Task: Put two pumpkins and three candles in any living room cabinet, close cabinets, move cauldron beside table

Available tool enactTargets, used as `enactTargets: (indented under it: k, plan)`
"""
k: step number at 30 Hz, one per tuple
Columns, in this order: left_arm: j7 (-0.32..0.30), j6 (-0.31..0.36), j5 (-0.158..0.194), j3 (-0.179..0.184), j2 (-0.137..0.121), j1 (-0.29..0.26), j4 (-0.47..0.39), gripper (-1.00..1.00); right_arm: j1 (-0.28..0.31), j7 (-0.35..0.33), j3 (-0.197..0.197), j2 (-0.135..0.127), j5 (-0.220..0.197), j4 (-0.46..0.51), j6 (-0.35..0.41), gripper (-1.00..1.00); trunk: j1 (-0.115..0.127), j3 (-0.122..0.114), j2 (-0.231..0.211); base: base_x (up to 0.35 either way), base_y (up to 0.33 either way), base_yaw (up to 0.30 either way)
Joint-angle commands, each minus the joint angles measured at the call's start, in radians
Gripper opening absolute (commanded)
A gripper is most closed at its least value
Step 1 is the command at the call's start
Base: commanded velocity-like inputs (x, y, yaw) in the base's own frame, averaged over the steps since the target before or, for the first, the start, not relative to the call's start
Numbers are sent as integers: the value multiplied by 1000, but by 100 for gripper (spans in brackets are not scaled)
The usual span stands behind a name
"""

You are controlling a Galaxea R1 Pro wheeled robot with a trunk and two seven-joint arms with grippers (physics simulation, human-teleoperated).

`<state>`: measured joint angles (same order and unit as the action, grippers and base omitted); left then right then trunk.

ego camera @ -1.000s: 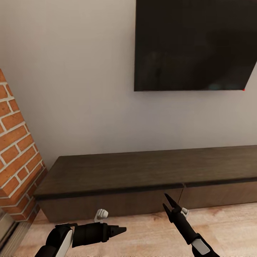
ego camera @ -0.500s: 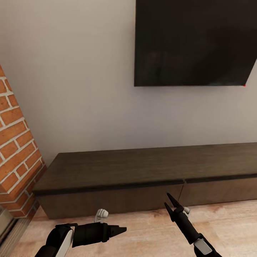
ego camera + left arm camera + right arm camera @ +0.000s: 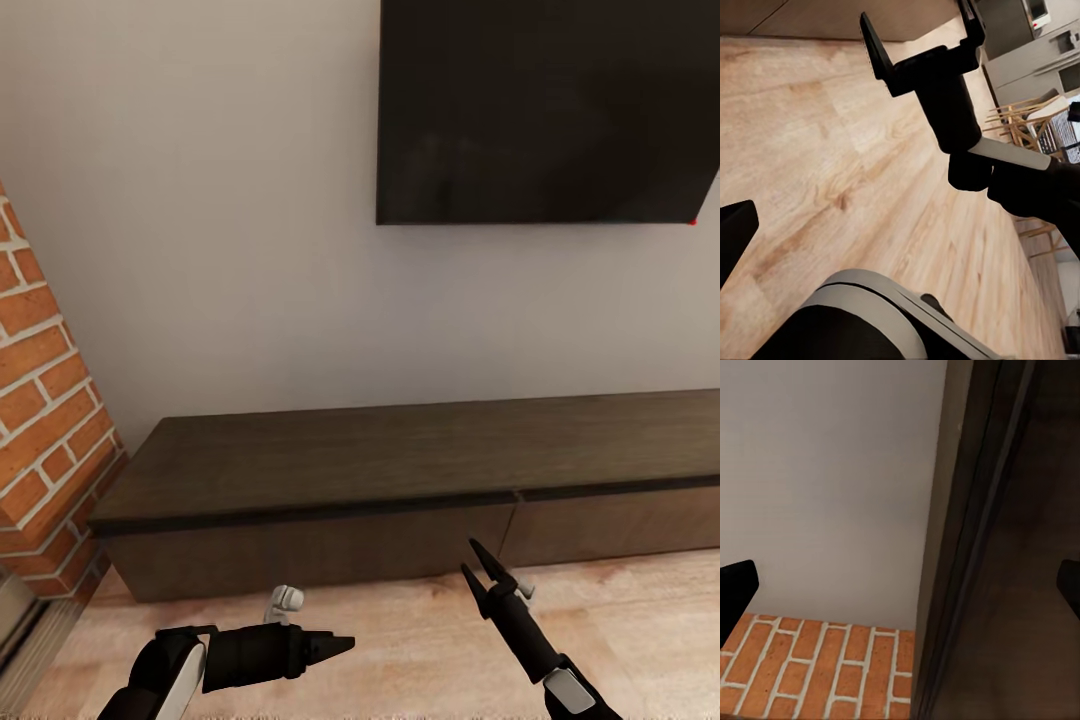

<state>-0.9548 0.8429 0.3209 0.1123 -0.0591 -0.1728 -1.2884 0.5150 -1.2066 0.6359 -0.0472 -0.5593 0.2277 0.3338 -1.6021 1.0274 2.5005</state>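
Grey-white wall [image 3: 230, 250] fills most of the head view, with a black TV screen [image 3: 545, 110] mounted at the upper right; no brand or lettering can be read on it, only a tiny red dot at its lower right corner. Below, across the middle of the frame, runs the cabinet [image 3: 400, 490], a long low dark brown unit with flat handleless fronts, all of them flush and closed, a vertical seam between two fronts right of centre. A red brick column [image 3: 45, 400] stands at the left edge, just beside the cabinet's left end. Pale wooden floor [image 3: 400, 640] lies along the bottom. At the lower left the left gripper [image 3: 340, 645] points toward the right of the frame, low over the floor, its fingers spread open, one hidden behind the other in this view. At the lower right the right gripper [image 3: 472, 560] points up toward the cabinet front, its two fingers spread apart and empty; the left wrist view shows it [image 3: 922, 37] over the floor with the same open spread. In the right wrist view the cabinet [image 3: 1012, 547] edge, the wall and the bricks appear close by.
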Motion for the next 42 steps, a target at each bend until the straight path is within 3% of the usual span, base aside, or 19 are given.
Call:
enactTargets:
  k: [1,12,25,42]
  plan:
    - [1,5,5,1,-1,-1,0,100,0,-8,-2,0,-8,-1,10,100,0,5,1,0,0,0]
    - [1,5,5,1,-1,-1,0,100,0,-32,-2,0,-8,-2,13,100,-5,47,3,0,0,0]
    - [0,5,5,1,-1,-1,-1,100,0,-32,-2,0,-8,-2,13,100,-5,47,3,7,0,0]
    - [1,5,4,2,-1,-1,0,100,0,-27,-2,0,-8,-2,13,100,-5,47,3,165,0,0]
